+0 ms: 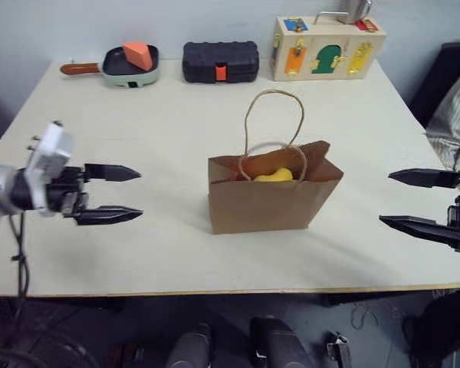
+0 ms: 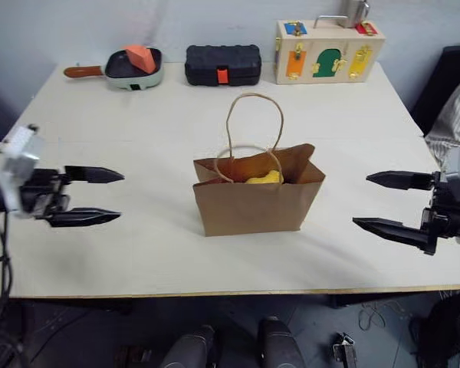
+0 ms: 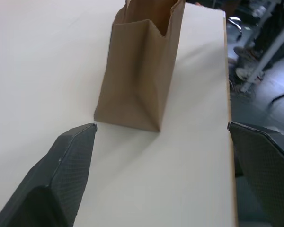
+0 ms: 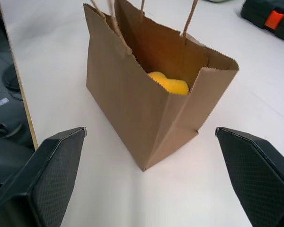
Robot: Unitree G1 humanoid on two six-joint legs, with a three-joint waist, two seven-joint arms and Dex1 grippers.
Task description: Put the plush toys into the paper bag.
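The brown paper bag [image 1: 264, 203] stands upright in the middle of the table, its mouth open and its loop handles raised. One yellow plush toy [image 1: 274, 176] lies inside it, its top showing just below the rim, as also seen in the right wrist view [image 4: 169, 83]. My left gripper [image 1: 141, 193] hovers open and empty to the bag's left, pointing at it. To the bag's right, my right gripper [image 1: 385, 198] is open and empty too, aimed at the bag. Neither one touches the bag.
Along the table's far edge stand a green pan [image 1: 130, 73] holding an orange wedge block [image 1: 138, 54], a black case [image 1: 220, 61] and a wooden latch box [image 1: 327, 47]. Striped cloth [image 1: 456, 115] lies past the table's right side.
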